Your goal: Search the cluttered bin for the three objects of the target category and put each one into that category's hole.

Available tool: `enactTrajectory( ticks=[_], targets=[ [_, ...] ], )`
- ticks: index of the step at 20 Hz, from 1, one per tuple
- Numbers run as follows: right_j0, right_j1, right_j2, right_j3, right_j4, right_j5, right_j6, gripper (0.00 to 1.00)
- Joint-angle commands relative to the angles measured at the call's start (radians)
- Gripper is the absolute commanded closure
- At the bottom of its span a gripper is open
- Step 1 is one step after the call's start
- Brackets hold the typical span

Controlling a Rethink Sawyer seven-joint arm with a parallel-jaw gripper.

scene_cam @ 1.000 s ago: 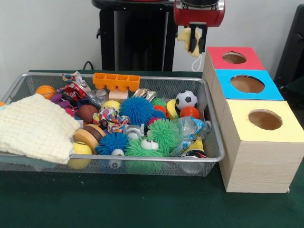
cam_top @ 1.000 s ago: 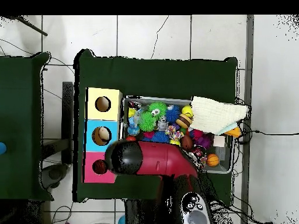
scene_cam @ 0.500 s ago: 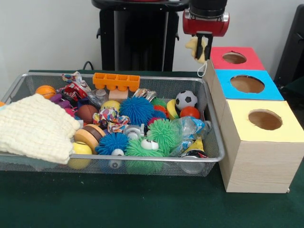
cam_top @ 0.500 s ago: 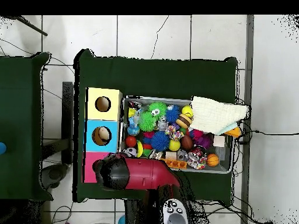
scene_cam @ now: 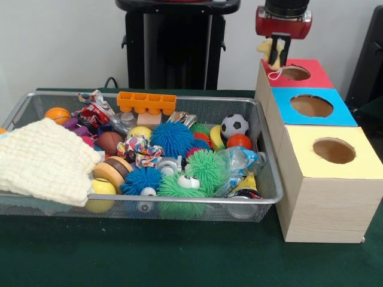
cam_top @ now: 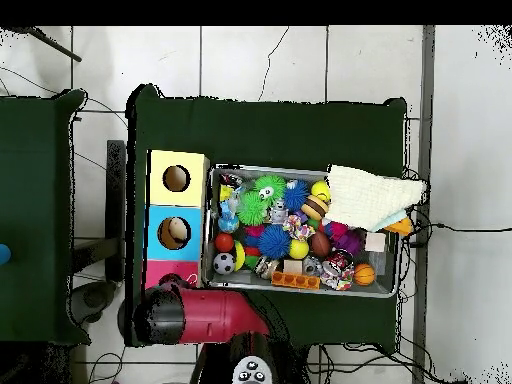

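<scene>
No text, label, brand, number or sign can be read in either view.

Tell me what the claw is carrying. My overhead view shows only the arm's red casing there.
Observer: The claw is shut on a small yellow soft toy, with a white string hanging below it.
Operator: Give me its position against the hole it's heading for.
Observer: In the front view it hangs above the red-topped box, to the left of that box's hole rather than over it, as far as that one view shows.
</scene>
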Motion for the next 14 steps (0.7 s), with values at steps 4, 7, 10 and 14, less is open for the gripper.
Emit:
enactTrajectory(
  ticks=[4,7,10,14],
  targets=[
    [0.073,0.046,-0.037,0.012,0.096,-0.007,0.288,1.00],
    [0.082,0.065,-0.043,0.005,0.108,-0.026,0.289,1.00],
    [0.084,0.075,-0.045,0.000,0.116,-0.034,0.283,1.00],
    [0.074,0.103,-0.040,0.013,0.116,-0.084,0.271,1.00]
  ],
)
